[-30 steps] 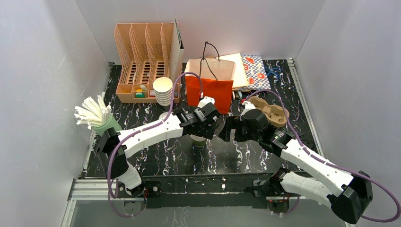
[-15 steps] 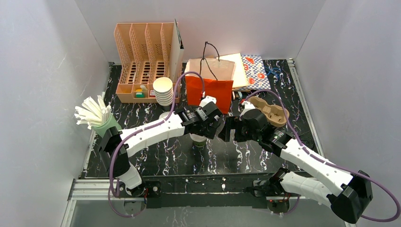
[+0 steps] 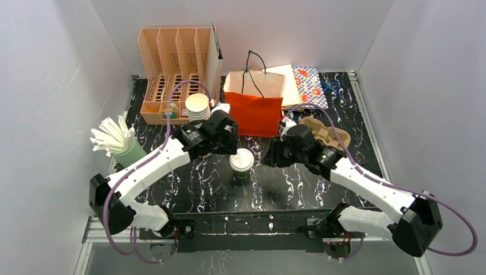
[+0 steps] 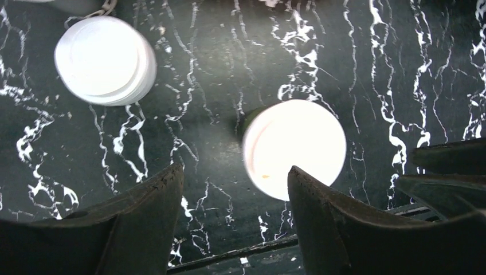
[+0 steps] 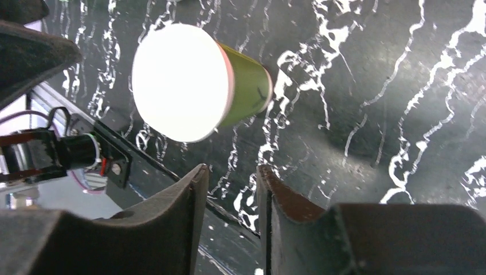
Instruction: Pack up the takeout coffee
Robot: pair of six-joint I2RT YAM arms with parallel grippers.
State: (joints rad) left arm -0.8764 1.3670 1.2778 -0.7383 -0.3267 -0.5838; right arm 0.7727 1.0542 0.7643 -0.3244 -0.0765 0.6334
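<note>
Jaws parted, empty, on left arm point(image 3: 166, 157) and right arm point(image 3: 355, 177), white-lidded cup point(image 3: 241, 162) between, bag point(image 3: 255, 114) behind

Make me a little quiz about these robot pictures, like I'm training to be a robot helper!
1. True or false: the left hand is gripping the green cup.
2. What colour is the lid on that cup? A black, B white, C orange.
3. Count: how many white lids show in the left wrist view?

Key
1. False: the hand is open and the cup stands free.
2. B.
3. Two: the one on the cup and a loose lid lying on the table.
</note>
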